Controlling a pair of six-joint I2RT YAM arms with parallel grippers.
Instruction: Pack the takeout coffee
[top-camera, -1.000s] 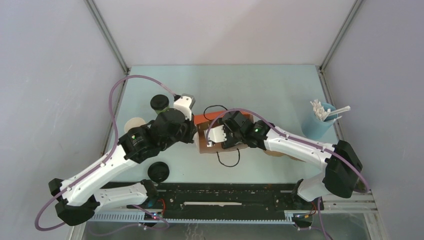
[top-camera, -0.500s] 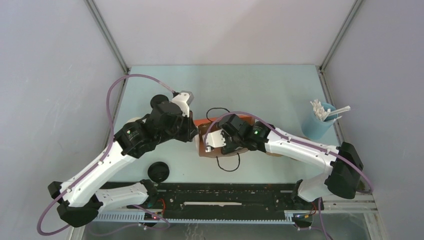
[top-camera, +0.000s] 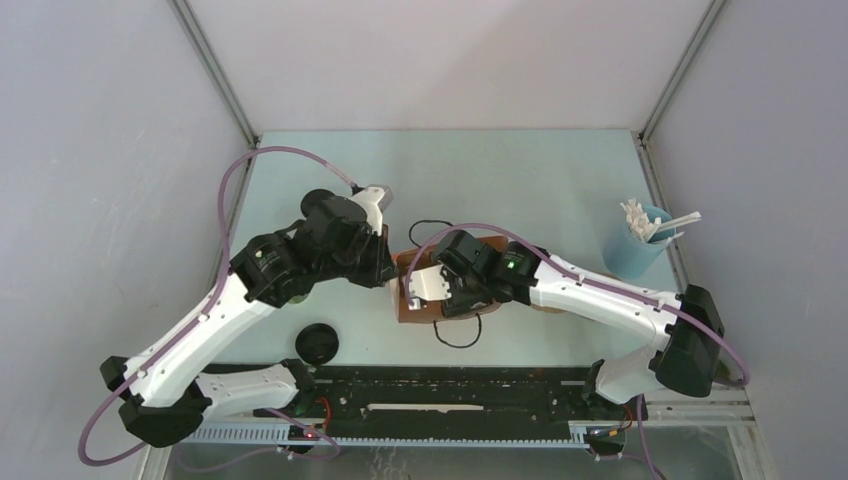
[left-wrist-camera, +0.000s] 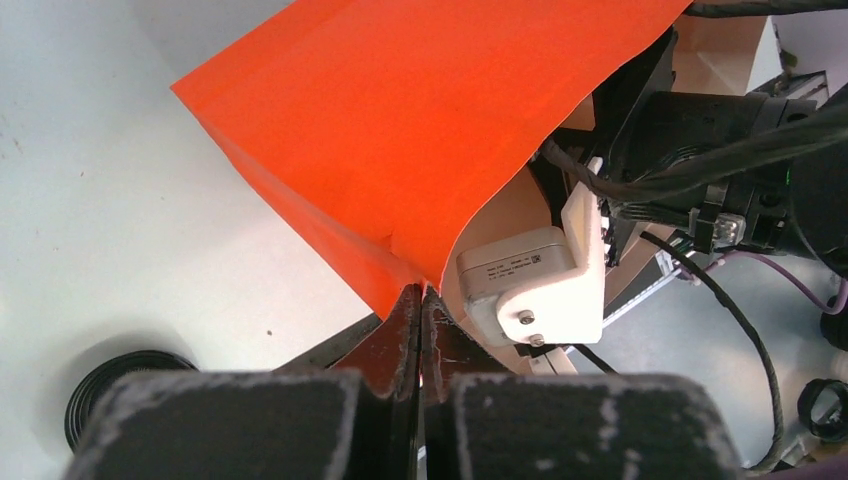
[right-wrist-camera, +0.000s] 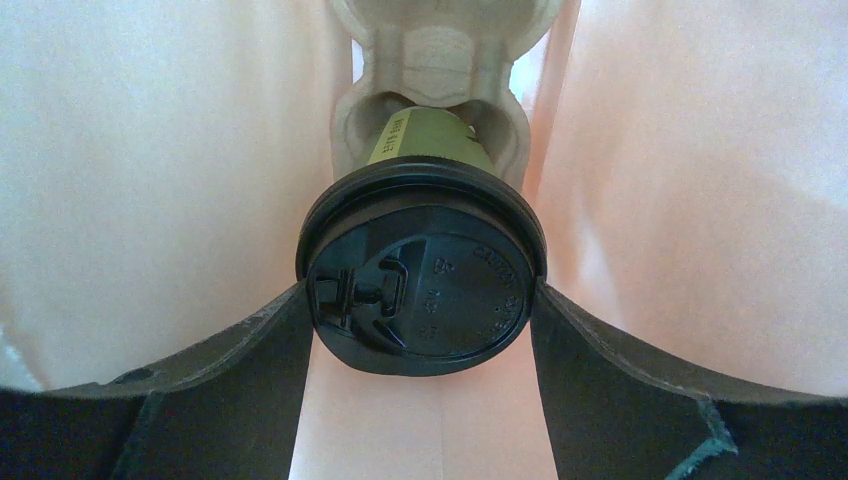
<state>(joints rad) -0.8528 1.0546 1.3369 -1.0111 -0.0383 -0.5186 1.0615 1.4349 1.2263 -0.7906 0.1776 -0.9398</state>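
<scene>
Nearest the right wrist cam, the right gripper has its fingers spread wide and pressed on either side of the takeout coffee — glossy round black lid, tapered olive paper cup behind it, dead centre of the frame. It sits inside the orange paper bag, smooth pale walls all round, with a moulded pulp carrier further up. The left gripper is pinched tight on the bag's rim.

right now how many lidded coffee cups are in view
2: one lidded olive-green cup is inside the orange paper bag, between the fingers of the right gripper, against a pulp carrier; the other is on the table at the back left, partly behind the left arm. Others may be hidden under the arms.
</scene>
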